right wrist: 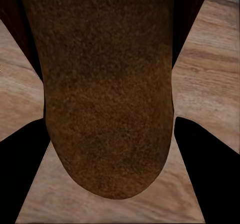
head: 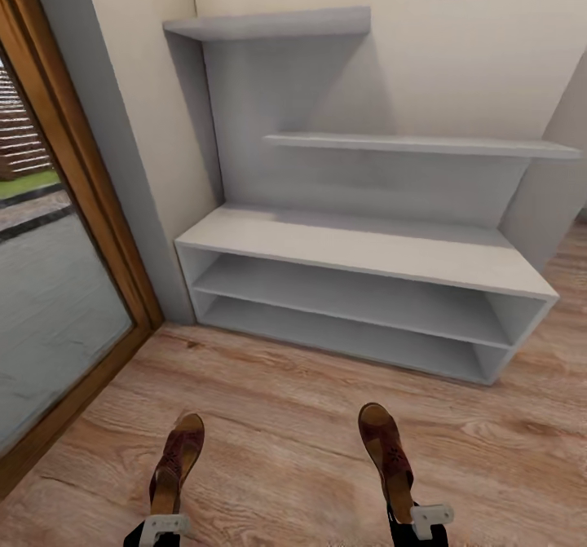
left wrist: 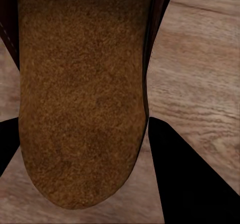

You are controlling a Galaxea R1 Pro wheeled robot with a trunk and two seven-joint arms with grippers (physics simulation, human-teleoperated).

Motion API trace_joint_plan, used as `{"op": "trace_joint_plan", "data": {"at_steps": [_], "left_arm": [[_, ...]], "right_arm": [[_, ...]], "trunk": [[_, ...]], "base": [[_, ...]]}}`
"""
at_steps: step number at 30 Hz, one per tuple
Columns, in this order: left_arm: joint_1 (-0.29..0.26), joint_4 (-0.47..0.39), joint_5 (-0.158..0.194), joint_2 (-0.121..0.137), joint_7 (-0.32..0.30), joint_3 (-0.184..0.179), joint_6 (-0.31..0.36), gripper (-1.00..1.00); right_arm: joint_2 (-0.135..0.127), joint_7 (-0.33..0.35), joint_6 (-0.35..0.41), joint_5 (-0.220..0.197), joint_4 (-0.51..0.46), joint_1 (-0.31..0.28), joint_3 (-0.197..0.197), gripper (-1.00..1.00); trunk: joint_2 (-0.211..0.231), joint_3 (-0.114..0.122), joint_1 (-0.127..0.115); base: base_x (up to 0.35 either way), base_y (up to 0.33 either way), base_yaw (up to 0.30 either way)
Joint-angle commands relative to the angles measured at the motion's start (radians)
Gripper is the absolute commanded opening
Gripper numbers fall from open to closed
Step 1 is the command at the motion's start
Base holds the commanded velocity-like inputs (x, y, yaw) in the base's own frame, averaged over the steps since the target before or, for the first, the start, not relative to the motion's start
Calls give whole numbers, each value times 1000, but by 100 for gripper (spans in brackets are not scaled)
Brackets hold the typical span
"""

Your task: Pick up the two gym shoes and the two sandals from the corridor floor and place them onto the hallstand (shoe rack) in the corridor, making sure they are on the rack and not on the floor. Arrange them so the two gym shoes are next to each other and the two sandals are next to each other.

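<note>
Two brown sandals are held out in front of me above the corridor floor, toes toward the rack. My left gripper is shut on the heel end of one sandal; its tan footbed lies between the dark fingers. At the right, my right gripper is shut on the other sandal, whose footbed sits between the black fingers. The white hallstand stands ahead against the wall, its bench top and two open tiers bare. The gym shoes are out of view.
Two white floating shelves hang on the wall above the rack. A glass door with a wooden frame runs along the left. Wood-plank floor stretches between me and the rack.
</note>
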Motion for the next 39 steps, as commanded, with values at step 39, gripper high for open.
{"op": "trace_joint_plan", "data": {"at_steps": [39], "left_arm": [[-1,1,-10,-1,-1,5,-3,-100]], "right_arm": [[-3,-8,-2,6,-2,-1,3,-100]], "trunk": [[0,-1,0]], "base": [[24,284,-150]]}}
